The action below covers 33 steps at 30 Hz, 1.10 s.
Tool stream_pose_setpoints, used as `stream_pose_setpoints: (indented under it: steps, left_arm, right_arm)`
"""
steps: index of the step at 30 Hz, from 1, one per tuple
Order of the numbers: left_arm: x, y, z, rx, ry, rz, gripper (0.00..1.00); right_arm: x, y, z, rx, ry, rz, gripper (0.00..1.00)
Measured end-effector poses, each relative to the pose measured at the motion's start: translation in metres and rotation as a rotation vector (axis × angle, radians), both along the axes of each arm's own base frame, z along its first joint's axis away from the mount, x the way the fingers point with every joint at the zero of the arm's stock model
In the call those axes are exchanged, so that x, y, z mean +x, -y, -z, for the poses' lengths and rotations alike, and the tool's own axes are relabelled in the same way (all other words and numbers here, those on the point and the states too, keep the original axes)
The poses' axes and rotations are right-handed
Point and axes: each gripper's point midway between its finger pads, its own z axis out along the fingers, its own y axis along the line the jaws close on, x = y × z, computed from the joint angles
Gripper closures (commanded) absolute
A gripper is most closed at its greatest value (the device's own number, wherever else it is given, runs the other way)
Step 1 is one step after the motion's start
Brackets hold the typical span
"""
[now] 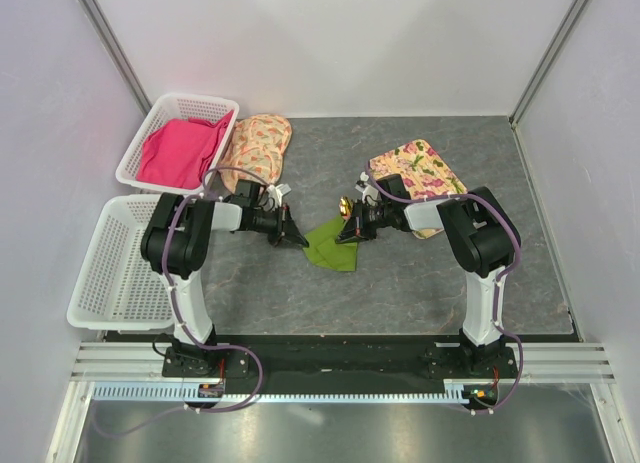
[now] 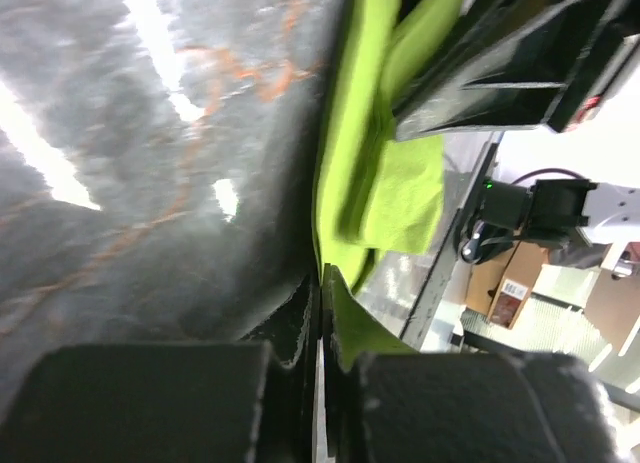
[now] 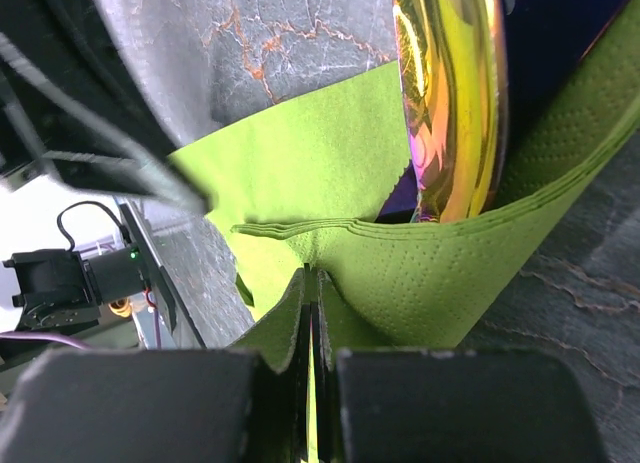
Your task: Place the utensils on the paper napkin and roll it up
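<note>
The lime-green paper napkin (image 1: 331, 245) lies partly folded at the table's middle. My left gripper (image 1: 297, 238) is shut on its left edge; the napkin runs up from the closed jaws in the left wrist view (image 2: 375, 173). My right gripper (image 1: 347, 233) is shut on its folded flap near the napkin's middle, pinching the folded layers (image 3: 400, 268). The utensil with the shiny yellow-gold end (image 3: 450, 93) lies inside the napkin's fold, its gold tip showing in the top view (image 1: 344, 205). A dark-blue patch (image 3: 545, 33) shows beside the gold end; the blue utensil's full length is hidden.
A white basket (image 1: 180, 138) holding a pink cloth (image 1: 182, 148) stands at the back left, an empty white basket (image 1: 120, 263) in front of it. One floral mat (image 1: 257, 148) lies beside the basket, another (image 1: 420, 173) under the right arm.
</note>
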Motion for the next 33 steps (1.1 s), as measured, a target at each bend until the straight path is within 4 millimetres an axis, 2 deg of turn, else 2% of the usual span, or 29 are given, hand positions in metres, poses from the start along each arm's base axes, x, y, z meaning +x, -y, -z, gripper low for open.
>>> stream_pose_setpoints:
  steps: [3, 7, 12, 15, 19, 23, 28, 33]
  left_arm:
    - [0.0, 0.009, -0.015, -0.023, 0.026, 0.005, 0.98]
    - [0.0, 0.032, -0.039, -0.068, 0.079, 0.027, 0.98]
    - [-0.007, 0.062, -0.05, -0.104, 0.078, 0.047, 0.98]
    - [-0.013, 0.078, -0.045, -0.105, 0.062, 0.055, 0.98]
    - [-0.019, 0.089, -0.024, -0.064, 0.023, 0.045, 0.98]
    - [-0.02, 0.084, -0.001, 0.01, -0.021, 0.011, 0.98]
    - [-0.018, 0.081, 0.003, 0.056, -0.024, 0.012, 0.98]
    - [-0.016, 0.079, 0.003, 0.099, -0.017, 0.027, 0.98]
  right_arm:
    - [0.0, 0.0, 0.0, 0.0, -0.001, 0.001, 1.0]
    - [0.0, 0.0, 0.0, 0.001, -0.004, 0.004, 1.0]
    - [0.0, 0.0, 0.0, 0.001, -0.008, 0.008, 1.0]
    - [0.0, 0.0, 0.0, 0.001, -0.011, 0.011, 1.0]
    - [0.0, 0.0, 0.0, 0.0, -0.014, 0.016, 1.0]
    - [-0.001, 0.002, 0.0, -0.008, -0.017, 0.029, 1.0]
    - [-0.002, 0.003, -0.001, -0.022, -0.014, 0.055, 1.0]
    - [0.0, 0.006, -0.003, -0.039, -0.017, 0.08, 0.88]
